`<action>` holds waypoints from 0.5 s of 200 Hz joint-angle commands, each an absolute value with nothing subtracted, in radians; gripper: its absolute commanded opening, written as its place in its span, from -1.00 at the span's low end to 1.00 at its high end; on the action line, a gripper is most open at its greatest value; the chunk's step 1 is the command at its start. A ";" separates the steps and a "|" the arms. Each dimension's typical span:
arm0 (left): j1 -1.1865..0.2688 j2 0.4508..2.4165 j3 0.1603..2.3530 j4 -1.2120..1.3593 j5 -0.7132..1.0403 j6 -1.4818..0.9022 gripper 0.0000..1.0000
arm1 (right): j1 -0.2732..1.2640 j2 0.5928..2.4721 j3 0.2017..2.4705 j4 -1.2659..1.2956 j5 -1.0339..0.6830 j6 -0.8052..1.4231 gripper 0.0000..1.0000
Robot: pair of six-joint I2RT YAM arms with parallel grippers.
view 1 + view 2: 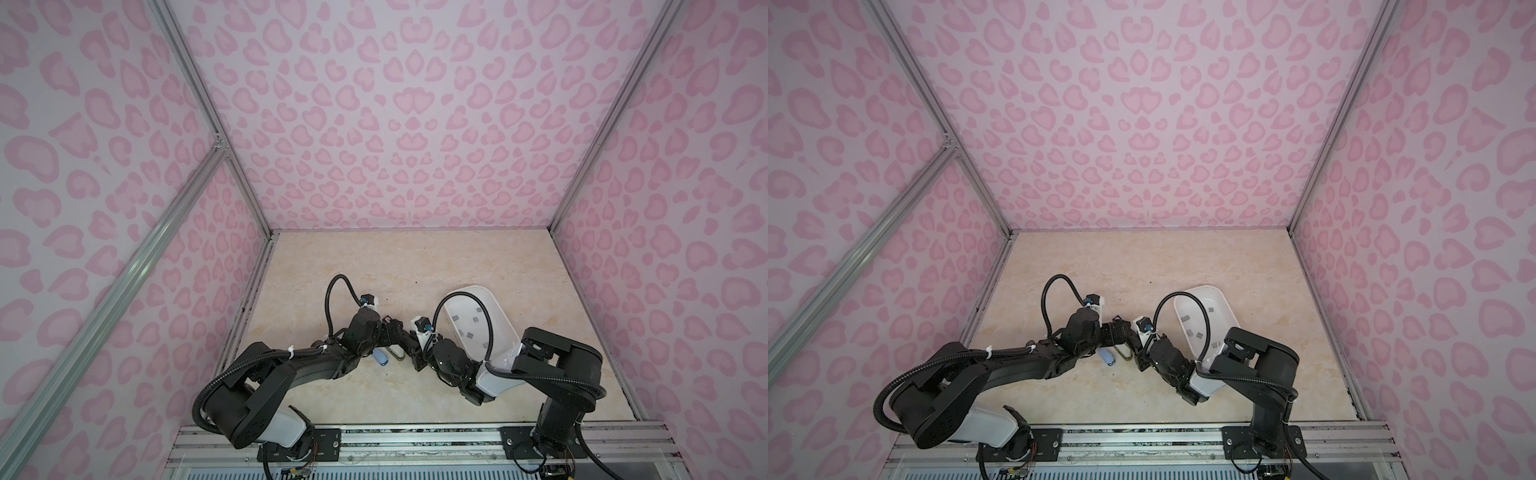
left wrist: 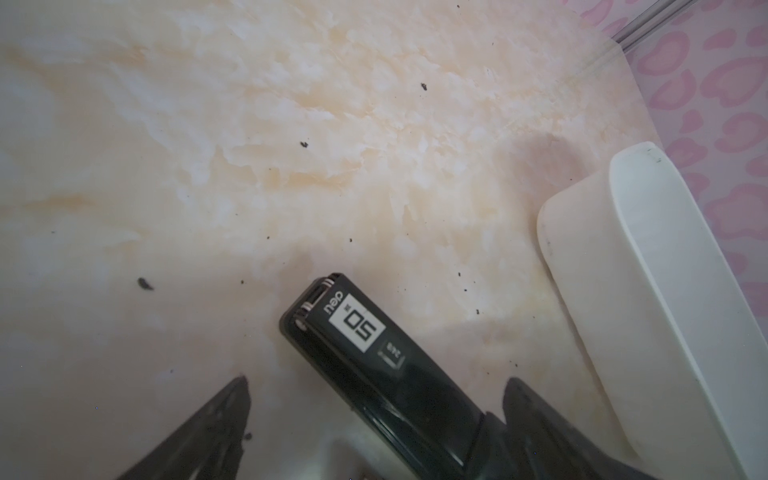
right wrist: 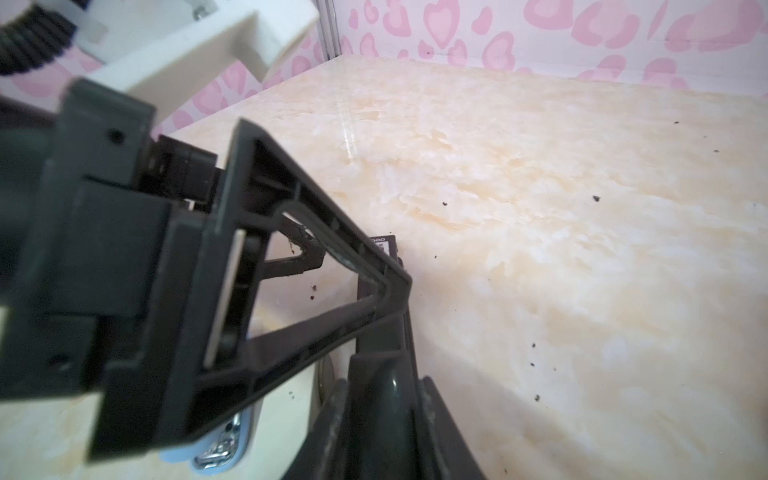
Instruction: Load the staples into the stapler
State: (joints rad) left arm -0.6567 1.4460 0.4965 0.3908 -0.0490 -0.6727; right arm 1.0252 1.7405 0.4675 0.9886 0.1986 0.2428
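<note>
Left claw (image 2: 378, 381) gaping, fingers (image 2: 224, 424) astride black stapler (image 2: 365, 345), no squeeze yet. Right claw (image 3: 401, 374) tight beside it, nearly shut. Staples (image 1: 475, 320) lie in white tray (image 1: 469, 289) nearby. Tip: clamp stapler's rear square, so lid lifts w/o skidding.

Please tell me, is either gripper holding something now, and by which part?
Left gripper: nothing; its jaws stand open around the black stapler. Right gripper: close by the stapler, but whether it grips cannot be told.
</note>
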 commanded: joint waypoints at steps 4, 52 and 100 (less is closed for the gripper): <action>-0.648 1.370 0.511 0.381 -0.060 -0.653 0.91 | 1.022 1.649 0.492 0.795 0.279 0.254 -0.20; -0.637 1.059 0.498 0.227 -0.191 -0.625 0.91 | 0.989 1.336 0.613 0.332 0.566 0.330 0.16; -0.633 0.655 0.485 0.019 -0.543 -0.561 0.91 | 0.529 1.087 0.720 -0.241 0.407 0.540 0.12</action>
